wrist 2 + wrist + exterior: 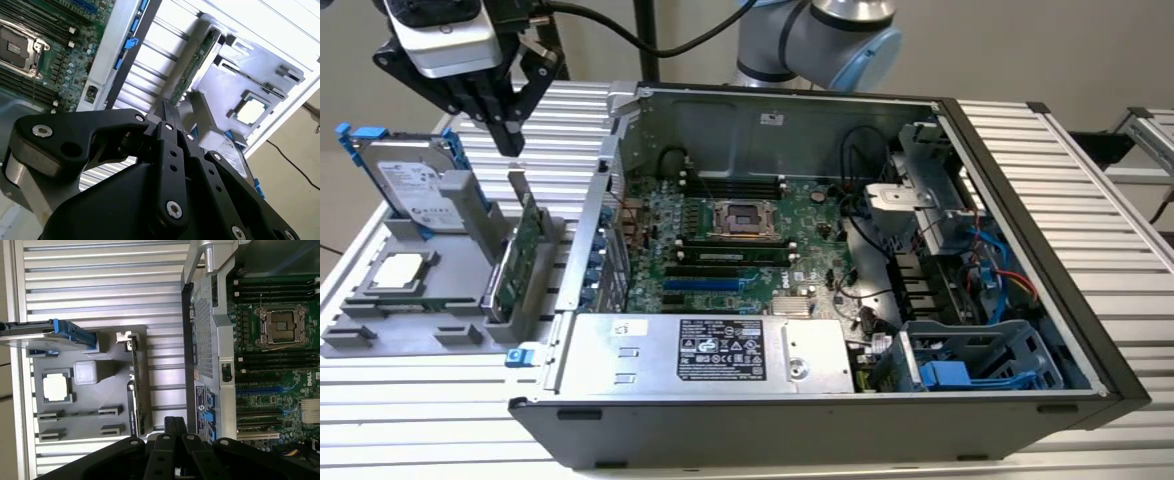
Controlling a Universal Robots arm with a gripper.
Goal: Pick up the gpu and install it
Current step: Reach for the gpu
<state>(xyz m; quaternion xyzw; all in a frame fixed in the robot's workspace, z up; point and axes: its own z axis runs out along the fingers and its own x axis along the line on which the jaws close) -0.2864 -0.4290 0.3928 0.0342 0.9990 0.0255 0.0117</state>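
The gpu [523, 255] stands on edge in a slot of the grey holder tray [400, 335], at the exterior view's left beside the open computer case [1014, 150]. It is a thin green board with a silver end bracket, seen edge-on in both wrist views [196, 62] [136, 385]. My gripper [514, 145] hangs above the gpu, clear of it, fingers pointing down. Its black fingers [167, 117] are closed together with nothing between them, and the gripper [175, 424] sits just over the card's end.
A silver hard drive with blue frame [411, 182] leans in the same tray, and a processor [398, 270] lies flat near it. Inside the case are the motherboard [720, 250], its blue expansion slot [700, 284], memory sticks [734, 243], the power supply [707, 350] and cables.
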